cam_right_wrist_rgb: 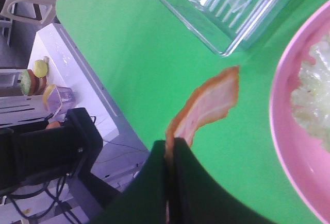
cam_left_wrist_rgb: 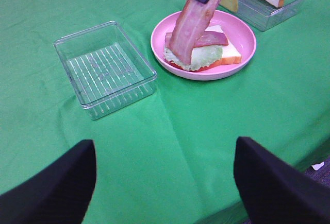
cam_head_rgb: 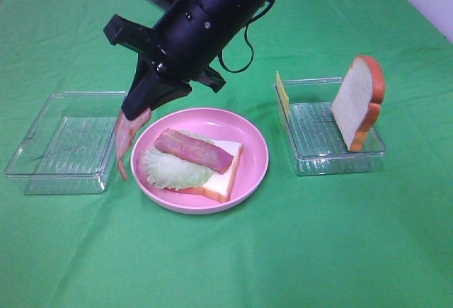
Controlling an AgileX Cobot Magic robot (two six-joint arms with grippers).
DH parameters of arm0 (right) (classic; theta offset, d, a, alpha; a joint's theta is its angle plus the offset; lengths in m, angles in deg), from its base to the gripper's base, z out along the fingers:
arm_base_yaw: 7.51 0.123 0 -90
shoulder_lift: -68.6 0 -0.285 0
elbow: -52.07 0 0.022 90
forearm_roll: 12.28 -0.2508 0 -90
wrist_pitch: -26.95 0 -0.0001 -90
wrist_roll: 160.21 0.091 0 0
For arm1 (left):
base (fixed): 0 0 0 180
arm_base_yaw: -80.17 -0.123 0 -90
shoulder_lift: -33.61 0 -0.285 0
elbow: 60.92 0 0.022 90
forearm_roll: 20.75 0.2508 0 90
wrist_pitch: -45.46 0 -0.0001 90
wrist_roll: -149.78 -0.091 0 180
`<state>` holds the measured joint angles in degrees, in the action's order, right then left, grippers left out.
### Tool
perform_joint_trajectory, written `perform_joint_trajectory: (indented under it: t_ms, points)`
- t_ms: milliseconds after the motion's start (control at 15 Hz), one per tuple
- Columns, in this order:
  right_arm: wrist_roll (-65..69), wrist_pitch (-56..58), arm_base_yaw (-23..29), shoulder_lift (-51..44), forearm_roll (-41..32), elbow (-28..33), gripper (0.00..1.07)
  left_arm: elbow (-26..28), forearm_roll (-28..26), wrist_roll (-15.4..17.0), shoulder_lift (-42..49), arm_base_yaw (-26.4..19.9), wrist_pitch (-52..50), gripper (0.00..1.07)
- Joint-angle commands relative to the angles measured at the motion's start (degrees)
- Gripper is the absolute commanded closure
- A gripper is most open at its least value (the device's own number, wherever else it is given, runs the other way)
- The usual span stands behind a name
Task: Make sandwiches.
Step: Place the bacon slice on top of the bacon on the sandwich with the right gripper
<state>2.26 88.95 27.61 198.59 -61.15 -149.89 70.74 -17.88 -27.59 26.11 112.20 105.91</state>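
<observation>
On the pink plate (cam_head_rgb: 253, 138) lies a partly built sandwich: a white bread slice (cam_head_rgb: 228, 170), pale green lettuce (cam_head_rgb: 168, 170) and one bacon strip (cam_head_rgb: 195, 151). My right gripper (cam_head_rgb: 144, 106) reaches across to the plate's left edge, shut on a second bacon strip (cam_head_rgb: 127, 141) that hangs down over the cloth. The right wrist view shows the same strip (cam_right_wrist_rgb: 206, 105) in the shut jaws. A second bread slice (cam_head_rgb: 359, 99) stands upright in the right tray (cam_head_rgb: 333, 161), with a yellow cheese square (cam_head_rgb: 282, 92) at its left wall. My left gripper (cam_left_wrist_rgb: 165, 142) is open and holds nothing, high over the cloth.
A clear plastic tray (cam_head_rgb: 64, 141) stands left of the plate, close under the hanging bacon. A green cloth covers the table. In the right wrist view the table's edge and floor clutter lie beyond the cloth.
</observation>
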Motion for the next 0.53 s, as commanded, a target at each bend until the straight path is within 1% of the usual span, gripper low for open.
perform_joint_trajectory:
  t_ms: [67,133,200,267,400,533]
  points:
    - [-0.7,-1.7,-0.7,2.3,3.0,0.2,1.07,-0.3,0.1,-0.1,1.2,0.1,-0.6,0.35]
    - [3.3,-5.1,-1.0,2.6,10.7,0.2,1.07,-0.3,0.1,-0.1,1.2,0.1,-0.6,0.35]
    - [5.9,-6.8,-1.0,2.6,14.2,0.2,1.07,-0.3,0.1,-0.1,1.2,0.1,-0.6,0.35]
    - [7.2,-7.5,-1.0,2.6,15.9,0.2,1.07,-0.3,0.1,-0.1,1.2,0.1,-0.6,0.35]
    - [10.1,-8.5,-0.9,2.6,22.3,0.2,1.07,-0.3,0.1,-0.1,1.2,0.1,-0.6,0.35]
    - [12.2,-8.7,-0.9,2.6,26.6,0.2,1.07,-0.3,0.1,-0.1,1.2,0.1,-0.6,0.35]
